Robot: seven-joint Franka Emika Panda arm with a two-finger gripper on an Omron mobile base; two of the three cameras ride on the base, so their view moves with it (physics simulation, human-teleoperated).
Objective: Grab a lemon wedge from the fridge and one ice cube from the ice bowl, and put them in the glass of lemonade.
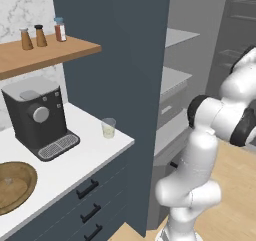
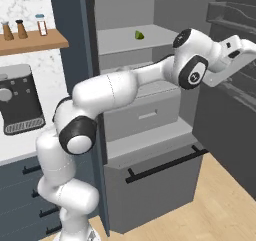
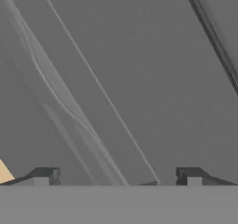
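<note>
The fridge (image 2: 150,117) stands open, and a small green-yellow lemon wedge (image 2: 139,35) lies on its upper pale shelf. My gripper (image 2: 246,48) is out to the right of the shelves, close to the inside of the open fridge door (image 2: 231,92). In the hand view the gripper (image 3: 118,176) is open, its fingertips (image 3: 46,175) wide apart with nothing between them, facing the grey door lining. The glass of lemonade (image 1: 108,127) stands on the white counter near the fridge's side. The wooden ice bowl (image 1: 15,185) sits at the counter's near left.
A black coffee machine (image 1: 37,117) stands behind the glass and the bowl. A wooden wall shelf (image 1: 45,52) carries three shakers. The fridge's dark side panel (image 1: 117,85) separates the counter from the shelves. A lower drawer with a black bar handle (image 2: 165,166) juts out.
</note>
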